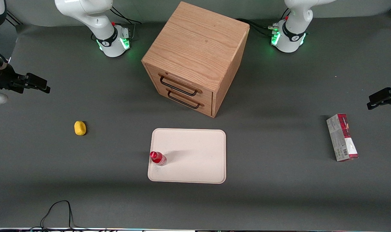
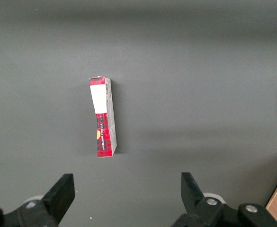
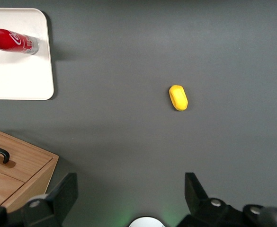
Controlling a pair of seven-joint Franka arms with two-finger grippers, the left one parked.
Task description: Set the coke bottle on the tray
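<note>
The coke bottle (image 1: 158,158) stands upright on the tray (image 1: 195,154), right by the tray's edge that faces the working arm's end of the table (image 1: 279,199), and nearer the front camera than the tray's middle. In the front view this puts it at the tray's lower left part, a little below the frame's centre. Its red cap points up at the camera and a shadow trails from it across the cream surface.

The hand (image 1: 40,86) hangs at the left edge of the front frame, above bare table, well apart from both bottle and tray. Its two black fingers (image 3: 58,196) are spread wide with nothing between them; the right wrist view looks down past them at the grey table.

A yellow lump (image 1: 80,128) lies on the table between the hand and the tray, in the left half of the front view. The wooden drawer cabinet (image 1: 195,58) sits in the upper centre of that frame, farther from the front camera than the tray, its two dark-handled drawers turned toward the tray. A red-and-grey carton (image 1: 342,137) stands on its long narrow side toward the parked arm's end of the table, at the right of the front frame.
</note>
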